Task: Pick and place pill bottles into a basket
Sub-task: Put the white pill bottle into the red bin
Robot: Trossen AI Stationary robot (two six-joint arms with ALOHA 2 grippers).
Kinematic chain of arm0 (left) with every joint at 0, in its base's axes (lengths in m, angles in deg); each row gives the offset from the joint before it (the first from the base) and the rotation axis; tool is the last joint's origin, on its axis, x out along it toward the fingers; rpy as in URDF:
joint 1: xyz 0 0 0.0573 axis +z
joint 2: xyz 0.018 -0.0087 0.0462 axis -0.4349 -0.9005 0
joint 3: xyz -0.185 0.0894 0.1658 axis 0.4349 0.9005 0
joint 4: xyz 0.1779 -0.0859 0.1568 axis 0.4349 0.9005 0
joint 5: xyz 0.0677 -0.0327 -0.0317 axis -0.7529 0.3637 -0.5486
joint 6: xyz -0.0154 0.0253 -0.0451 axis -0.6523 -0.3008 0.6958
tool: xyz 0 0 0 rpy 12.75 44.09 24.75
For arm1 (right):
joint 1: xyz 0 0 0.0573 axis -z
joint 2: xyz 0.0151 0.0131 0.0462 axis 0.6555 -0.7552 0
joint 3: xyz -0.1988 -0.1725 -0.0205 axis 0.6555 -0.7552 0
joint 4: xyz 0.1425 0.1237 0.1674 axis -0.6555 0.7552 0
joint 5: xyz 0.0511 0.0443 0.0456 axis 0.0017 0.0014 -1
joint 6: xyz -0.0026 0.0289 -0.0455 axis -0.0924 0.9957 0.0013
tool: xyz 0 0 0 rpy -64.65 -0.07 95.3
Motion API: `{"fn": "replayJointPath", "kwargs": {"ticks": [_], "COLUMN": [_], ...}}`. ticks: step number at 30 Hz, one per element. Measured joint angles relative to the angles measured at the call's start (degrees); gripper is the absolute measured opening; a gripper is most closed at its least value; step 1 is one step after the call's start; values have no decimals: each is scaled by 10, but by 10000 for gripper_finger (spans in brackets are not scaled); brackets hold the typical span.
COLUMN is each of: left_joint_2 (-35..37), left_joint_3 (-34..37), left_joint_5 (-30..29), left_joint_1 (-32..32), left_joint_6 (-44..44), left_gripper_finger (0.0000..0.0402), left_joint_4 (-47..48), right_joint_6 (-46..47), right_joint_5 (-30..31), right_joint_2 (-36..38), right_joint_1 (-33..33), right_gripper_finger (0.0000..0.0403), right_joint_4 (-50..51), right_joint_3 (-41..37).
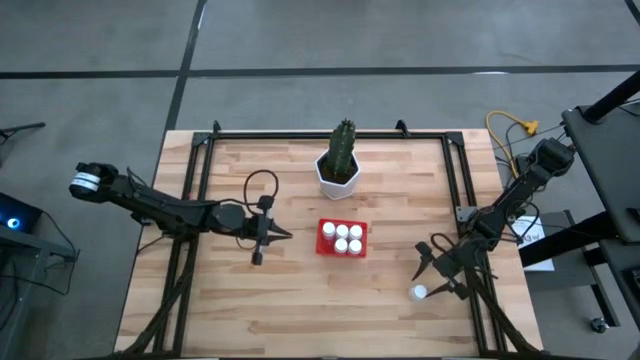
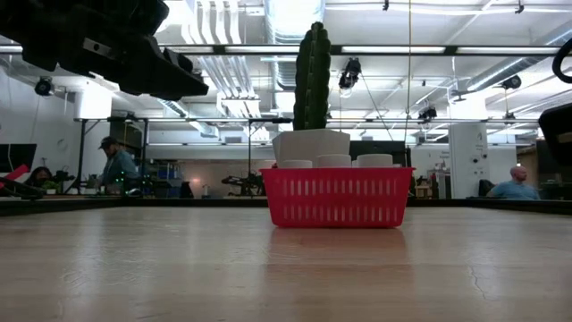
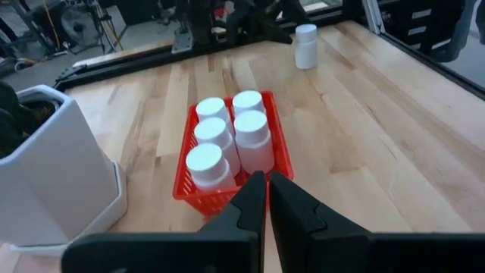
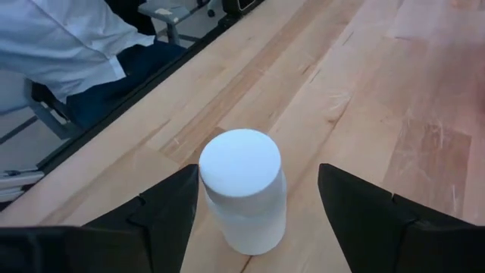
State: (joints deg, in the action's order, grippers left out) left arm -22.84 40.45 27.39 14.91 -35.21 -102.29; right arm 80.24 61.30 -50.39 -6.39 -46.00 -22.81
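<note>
Where the right gripper (image 4: 254, 205) hangs near the table's right edge, its fingers spread to either side of the last loose pill bottle (image 4: 244, 201) without touching it: small, upright, capped; probably light, rigid and smooth-walled, liable to tip or slip. Best taken on the body below the cap. Farther off, the red basket (image 1: 324, 240) at mid-table holds five bottles (image 1: 347, 238). Beyond it the left gripper (image 1: 281, 234) waits, fingers pressed together, holding nothing.
</note>
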Motion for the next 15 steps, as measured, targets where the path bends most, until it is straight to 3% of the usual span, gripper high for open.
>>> {"fn": "replayJointPath", "kwargs": {"ticks": [15], "left_joint_2": [0], "left_joint_3": [-2], "left_joint_5": [0], "left_joint_1": [0], "left_joint_6": [1], "left_gripper_finger": [2], "left_joint_4": [4], "right_joint_6": [38], "right_joint_5": [5], "right_joint_2": [0], "right_joint_1": [0], "right_gripper_finger": [251], "right_joint_4": [-8], "right_joint_3": [0]}}
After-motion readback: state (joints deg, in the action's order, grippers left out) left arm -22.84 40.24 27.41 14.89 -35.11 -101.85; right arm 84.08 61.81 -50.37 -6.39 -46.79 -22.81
